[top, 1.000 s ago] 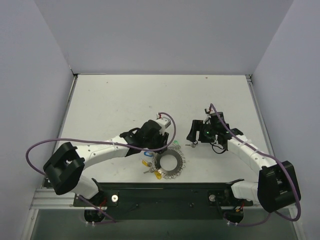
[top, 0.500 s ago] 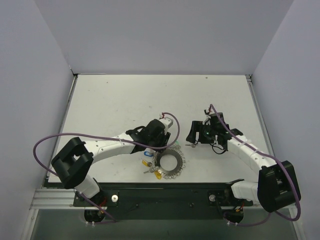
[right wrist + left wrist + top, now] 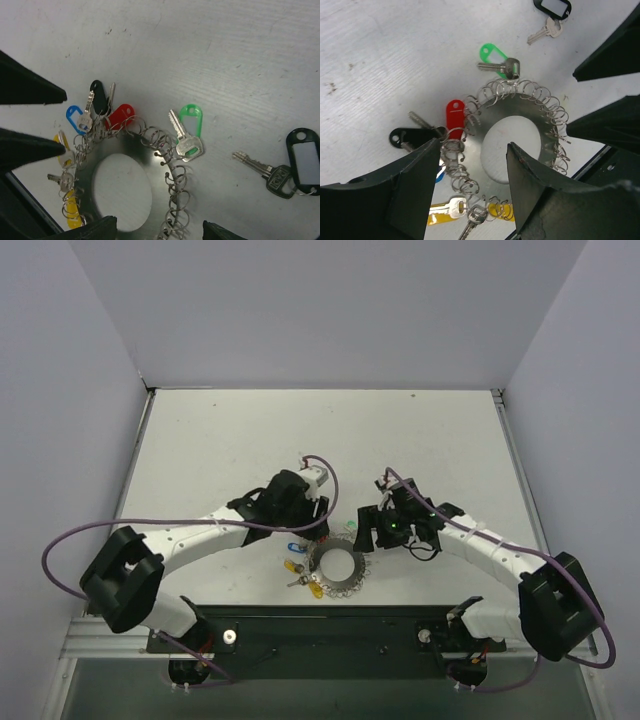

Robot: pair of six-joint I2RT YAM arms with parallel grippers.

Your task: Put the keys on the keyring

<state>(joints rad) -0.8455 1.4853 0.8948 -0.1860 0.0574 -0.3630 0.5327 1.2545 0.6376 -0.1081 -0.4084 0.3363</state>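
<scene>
Near the front edge of the white counter [image 3: 230,440] lies the large round silvery metal keyring [image 3: 536,114], flat, with small wire loops all around its rim, and both arms hang over it from opposite sides. The left gripper [image 3: 473,145] has its fingers apart above the rim by the red-headed key and holds nothing; the right gripper [image 3: 157,222] is also spread and empty, just beside the rim. A red-headed key [image 3: 454,115], a black-headed key [image 3: 405,137], a blue-headed key [image 3: 75,117] and a yellow-headed key [image 3: 72,207] sit among the loops and seem hooked on. The green-headed key [image 3: 187,132] touches the rim, but I cannot tell if it is threaded. A silver key with a black rectangular tag [image 3: 275,179] lies well apart, loose. I judge the work is partly done and a new pick is in preparation. The next move needs a fine pinch on a thin flat key, then guiding its hole into one narrow loop while the other gripper steadies the keyring.
</scene>
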